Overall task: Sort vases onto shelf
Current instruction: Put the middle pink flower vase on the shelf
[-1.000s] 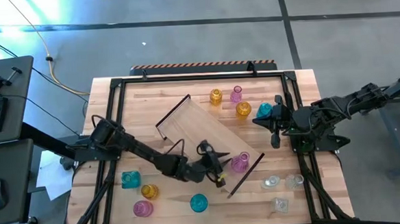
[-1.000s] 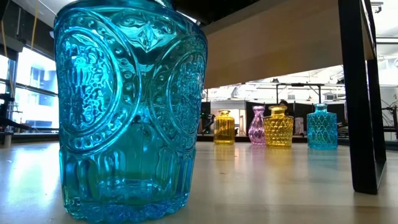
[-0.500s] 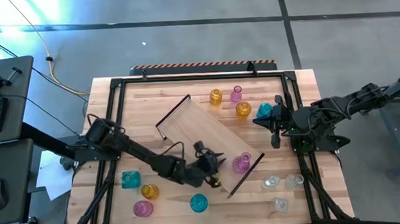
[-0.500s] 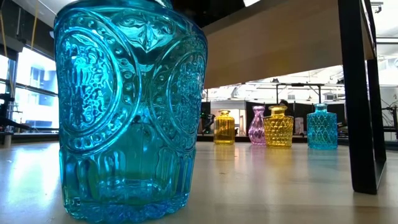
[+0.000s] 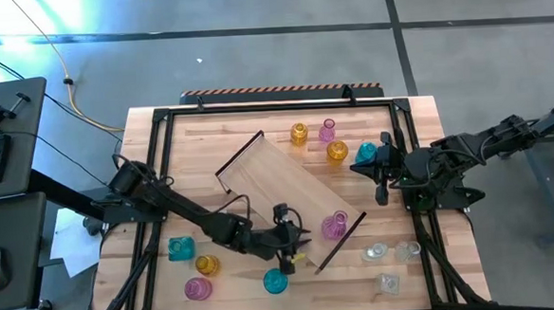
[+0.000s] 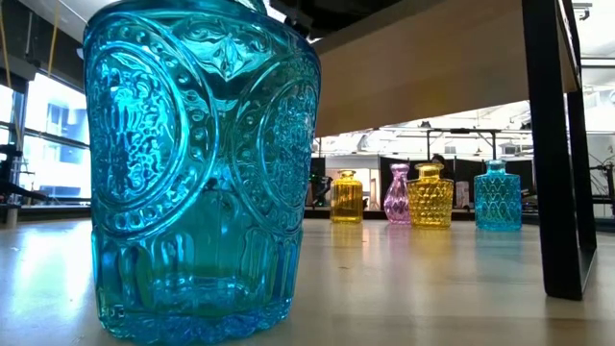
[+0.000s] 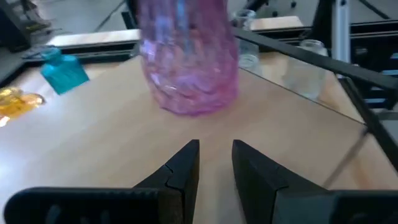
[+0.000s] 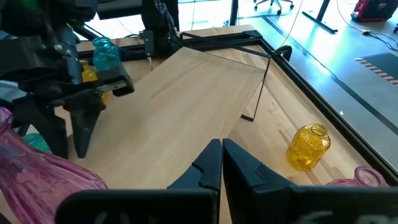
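Left gripper (image 7: pixel 214 163) empty, slightly parted | pink vase (image 7: pixel 188 59) just ahead, apart

Cool blue daylight washed the concrete floor (image 5: pixel 253 52) from above, while bright windows backlit the large embossed teal glass vase (image 6: pixel 202 163) filling the table-level view. The pink ribbed glass vase (image 7: pixel 186 62) appeared smeared with blur before the wrist camera.

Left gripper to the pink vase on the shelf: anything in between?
Nothing: in the left wrist view only bare shelf board lies between the left gripper and the pink vase.
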Robot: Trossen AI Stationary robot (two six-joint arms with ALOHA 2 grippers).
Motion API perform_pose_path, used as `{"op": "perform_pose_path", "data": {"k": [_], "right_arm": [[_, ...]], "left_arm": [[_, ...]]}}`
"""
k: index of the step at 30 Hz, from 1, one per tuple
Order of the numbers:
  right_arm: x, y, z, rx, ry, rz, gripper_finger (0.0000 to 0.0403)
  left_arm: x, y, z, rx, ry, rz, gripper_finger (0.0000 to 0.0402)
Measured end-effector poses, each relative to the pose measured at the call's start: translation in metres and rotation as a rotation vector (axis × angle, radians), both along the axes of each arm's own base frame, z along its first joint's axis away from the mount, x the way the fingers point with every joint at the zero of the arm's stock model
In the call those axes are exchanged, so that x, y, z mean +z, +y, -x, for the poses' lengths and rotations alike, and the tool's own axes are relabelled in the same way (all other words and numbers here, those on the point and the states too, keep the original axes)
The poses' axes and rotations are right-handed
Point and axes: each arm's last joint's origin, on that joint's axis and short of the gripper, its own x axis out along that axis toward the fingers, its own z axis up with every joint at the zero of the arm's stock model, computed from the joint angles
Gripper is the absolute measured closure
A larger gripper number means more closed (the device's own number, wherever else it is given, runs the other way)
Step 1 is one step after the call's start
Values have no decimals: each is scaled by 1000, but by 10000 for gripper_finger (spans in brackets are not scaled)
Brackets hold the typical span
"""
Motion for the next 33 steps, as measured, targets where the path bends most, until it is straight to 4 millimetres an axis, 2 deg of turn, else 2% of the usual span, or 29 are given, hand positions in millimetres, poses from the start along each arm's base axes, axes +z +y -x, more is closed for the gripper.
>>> {"op": "perform_pose_path", "data": {"k": [7,23,26,31,33], "right_arm": [[0,0,0,0,-1,0,403],[0,0,0,4,1,7,403],[0,0,0,4,1,7,403],[0,0,0,5,1,7,403],[0,0,0,5,2,8,403]], "left_arm": [[9,8,-9,-83,-80,39,314],[13,20,-17,-231,-106,125,318],[10,22,-19,-228,-94,122,336],[9,21,-19,-251,-89,133,390],[7,20,-19,-251,-83,135,397]]}}
